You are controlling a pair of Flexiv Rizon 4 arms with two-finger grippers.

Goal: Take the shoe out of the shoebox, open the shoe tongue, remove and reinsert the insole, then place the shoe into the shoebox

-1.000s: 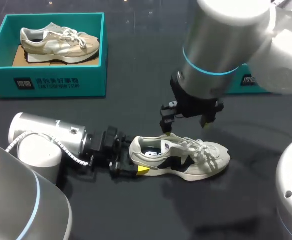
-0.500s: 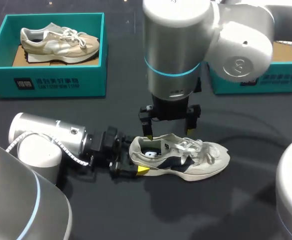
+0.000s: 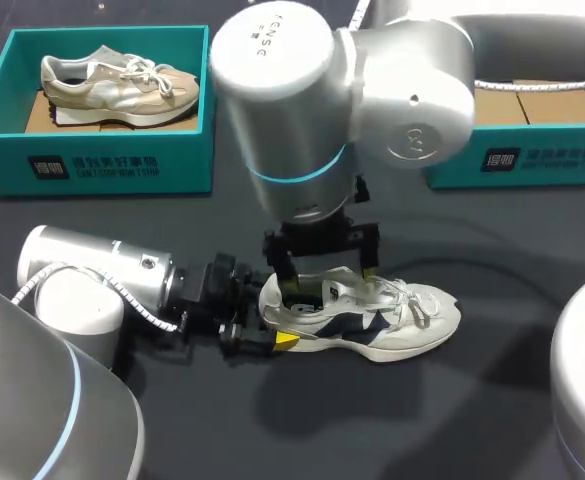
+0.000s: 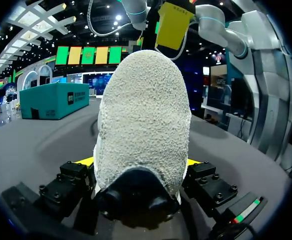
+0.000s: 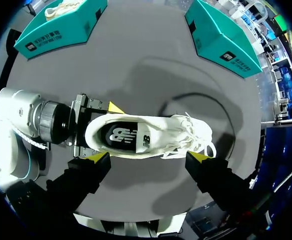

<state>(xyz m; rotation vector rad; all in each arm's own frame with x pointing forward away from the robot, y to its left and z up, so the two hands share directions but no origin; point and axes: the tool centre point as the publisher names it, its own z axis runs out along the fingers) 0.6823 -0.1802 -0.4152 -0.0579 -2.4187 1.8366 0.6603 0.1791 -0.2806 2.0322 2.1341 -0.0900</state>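
While the shoe is lying toe-right on the desk, outside the shoebox, its heel is being grasped by the left claw and the released right claw is being held above its opening. From the left wrist, that heel is being shown clenched. From the right wrist, its long axis is being shown parallel to the spread fingers, with the insole unobstructed.

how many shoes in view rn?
2. Beige shoe in the left shoebox; white-and-navy shoe on the table, heel in the left end effector. The right arm covers part of the right shoebox, so a third may be hidden.
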